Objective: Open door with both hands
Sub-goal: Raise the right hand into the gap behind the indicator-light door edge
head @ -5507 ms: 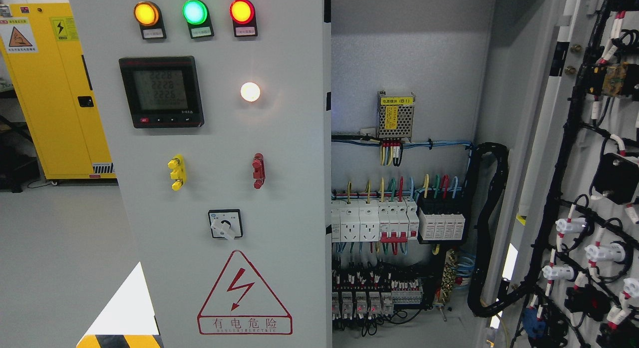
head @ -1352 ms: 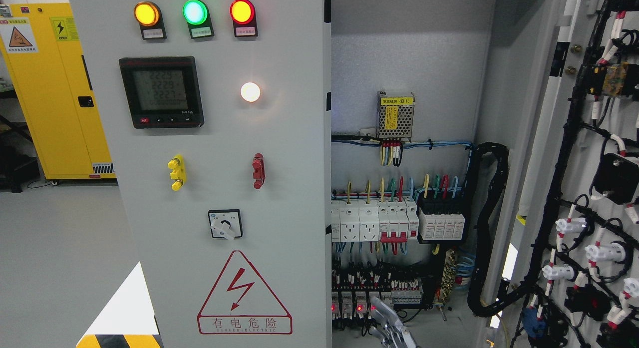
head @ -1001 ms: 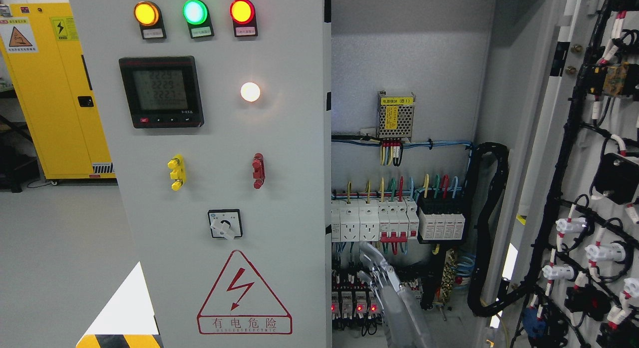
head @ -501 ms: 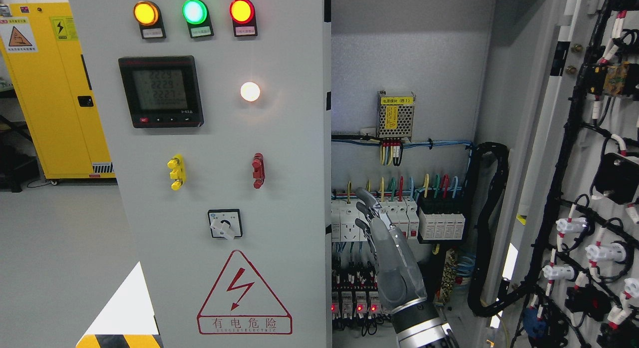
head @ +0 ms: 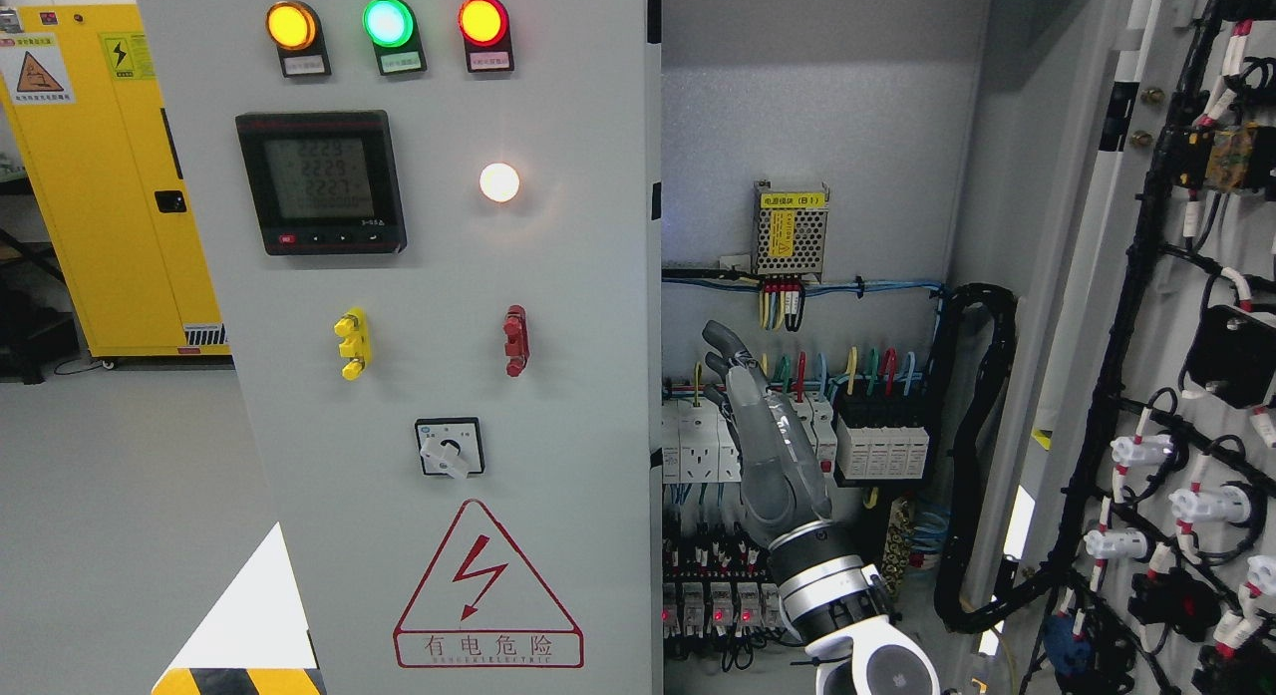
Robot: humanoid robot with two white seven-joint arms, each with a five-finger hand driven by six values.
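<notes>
The cabinet's left door (head: 568, 276) is a grey panel, flat and closed, carrying four lit lamps, a meter (head: 321, 181) and a rotary switch (head: 450, 448). Its free edge (head: 653, 396) runs down the middle of the picture. The right door (head: 1166, 306) stands swung open at the right, its wired inner face showing. My right hand (head: 736, 376) rises from the bottom right of the middle, fingers stretched upward and open, holding nothing. It hovers in front of the white breakers (head: 698, 441), just right of the left door's edge and apart from it. The left arm is out of view.
Inside the open half are a power supply (head: 790, 231), coloured wires, rows of breakers and relays, and a thick black cable loop (head: 982, 416). A yellow cabinet (head: 110, 176) stands at the far left on grey floor.
My right hand has come up from the bottom edge into the open cabinet half, climbing from the relay row to the breakers' level with its fingers extended. The doors have not moved.
</notes>
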